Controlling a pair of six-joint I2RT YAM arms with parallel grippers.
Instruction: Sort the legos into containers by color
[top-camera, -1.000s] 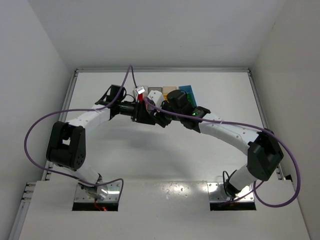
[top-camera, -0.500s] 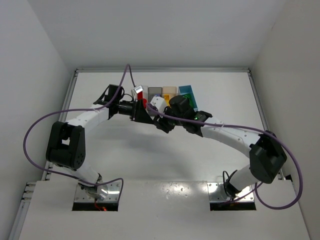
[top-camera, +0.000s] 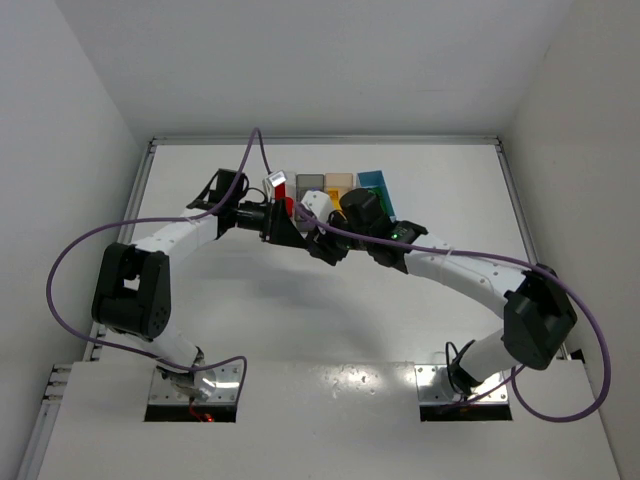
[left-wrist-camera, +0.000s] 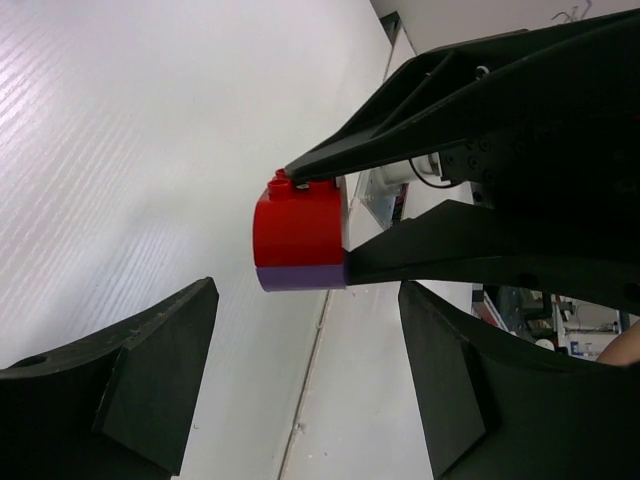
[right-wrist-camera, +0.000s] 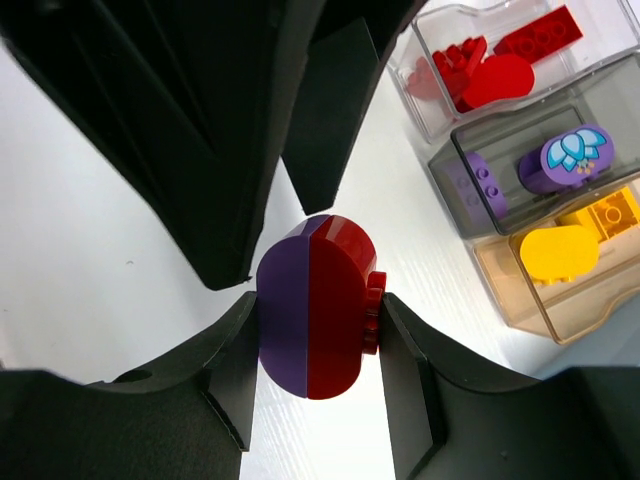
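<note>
Over the table (top-camera: 300, 320), right pincer (right-wrist-camera: 318, 315) clamping red-purple lego (right-wrist-camera: 310, 290), left pincer (left-wrist-camera: 300, 355) wide

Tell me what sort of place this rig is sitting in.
Most likely a lab test cell: a white table boxed in by plain white walls, the left arm and right arm bolted at its near edge, and a row of small bins holding colour-sorted bricks.

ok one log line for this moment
right hand: shut on joined red-purple lego pair | left hand: open, close by | bins: red, purple, yellow bricks inside
</note>
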